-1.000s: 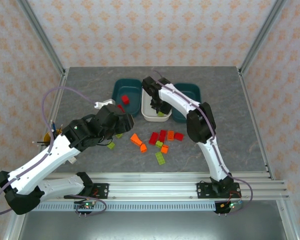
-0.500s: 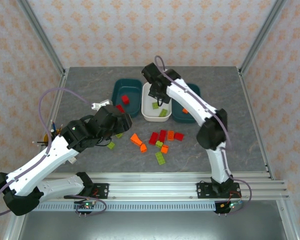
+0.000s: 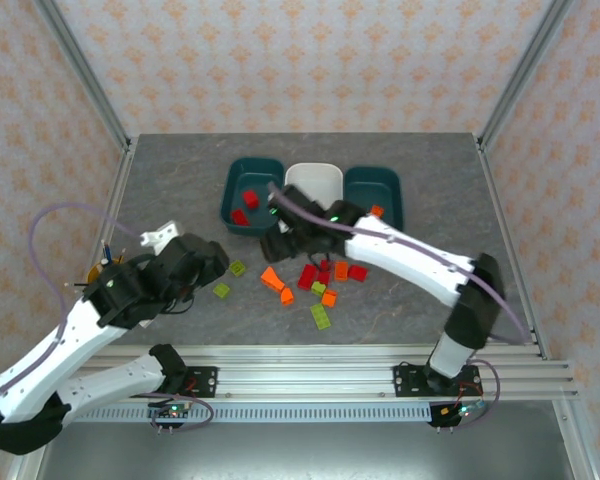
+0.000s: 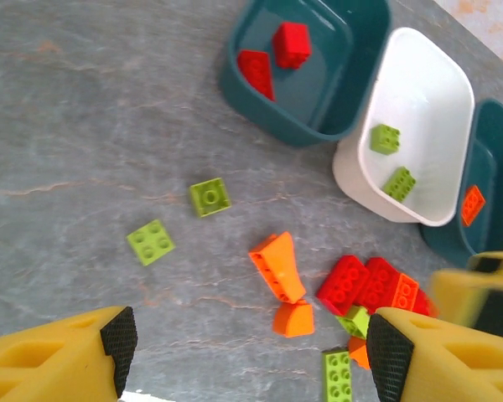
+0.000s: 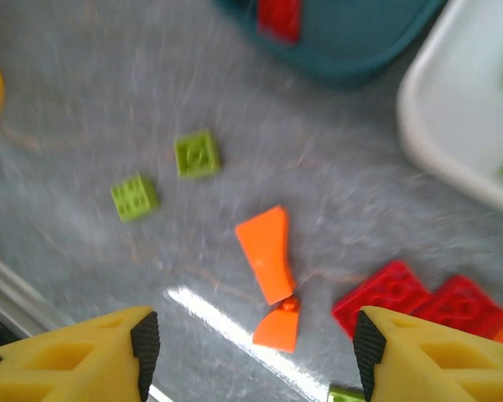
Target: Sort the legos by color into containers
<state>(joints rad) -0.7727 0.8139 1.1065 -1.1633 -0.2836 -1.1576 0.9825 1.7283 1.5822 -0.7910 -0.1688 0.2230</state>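
Loose legos lie mid-table: four orange pieces (image 3: 277, 284), red bricks (image 3: 316, 273) and green bricks (image 3: 321, 316). Two more green bricks (image 3: 230, 278) lie to their left. The left teal container (image 3: 252, 166) holds two red bricks (image 4: 277, 54). Two green bricks (image 4: 391, 161) sit in the white container (image 3: 315, 172), and an orange brick (image 3: 377, 211) in the right teal container (image 3: 373, 182). My right gripper (image 5: 256, 347) hovers open over the orange wedge (image 5: 268, 251), holding nothing. The left gripper (image 4: 253, 347) is open and empty to the left of the orange pieces.
A yellow cup of pens (image 3: 100, 270) stands at the left beside my left arm. The right arm (image 3: 420, 262) stretches across the pile's right side. Metal frame posts (image 3: 80, 70) rise at the back corners. Bare table lies behind the containers.
My right gripper left the white container, swung forward and left over the orange pieces, and its jaws widened. The left arm drew back to the left.
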